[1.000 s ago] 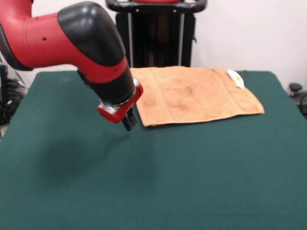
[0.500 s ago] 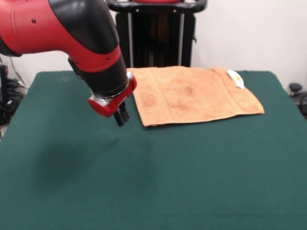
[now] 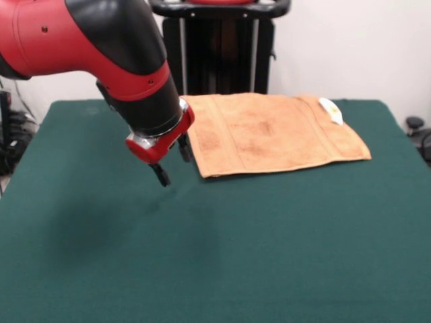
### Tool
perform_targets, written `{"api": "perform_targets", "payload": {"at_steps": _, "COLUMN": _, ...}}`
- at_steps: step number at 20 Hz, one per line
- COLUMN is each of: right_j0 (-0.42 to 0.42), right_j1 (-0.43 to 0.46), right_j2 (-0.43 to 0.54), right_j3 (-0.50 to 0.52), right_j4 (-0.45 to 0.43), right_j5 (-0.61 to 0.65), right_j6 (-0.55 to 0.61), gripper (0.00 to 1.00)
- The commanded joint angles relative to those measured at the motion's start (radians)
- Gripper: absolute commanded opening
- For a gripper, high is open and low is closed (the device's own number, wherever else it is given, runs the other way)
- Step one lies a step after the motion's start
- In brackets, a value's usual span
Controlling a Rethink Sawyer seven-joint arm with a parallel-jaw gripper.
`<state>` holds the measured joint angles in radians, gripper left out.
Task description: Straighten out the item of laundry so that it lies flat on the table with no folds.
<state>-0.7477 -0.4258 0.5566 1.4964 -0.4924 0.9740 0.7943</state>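
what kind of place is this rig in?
Likely a robotics lab: a green-felt table holding only a towel, the open gripper beside it, a bare white wall and black pedestal frame behind.

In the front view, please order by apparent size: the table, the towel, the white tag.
1. table, by far the largest
2. towel
3. white tag, smallest

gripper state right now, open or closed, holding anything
Gripper: open, fingers spread, holding nothing; it hangs above the table just beside the towel, not touching it.
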Motion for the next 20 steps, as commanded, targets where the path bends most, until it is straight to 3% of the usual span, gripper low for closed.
{"api": "perform_targets", "payload": {"at_steps": 1, "right_j0": 0.018, "right_j1": 0.055, "right_j2": 0.079, "right_j3": 0.096, "right_j4": 0.042, "right_j5": 0.043, "right_j6": -0.058, "gripper": 1.0}}
{"api": "perform_targets", "payload": {"at_steps": 20, "right_j0": 0.005, "right_j1": 0.125, "right_j2": 0.102, "right_j3": 0.103, "right_j4": 0.03, "right_j5": -0.029, "right_j6": -0.07, "gripper": 1.0}}
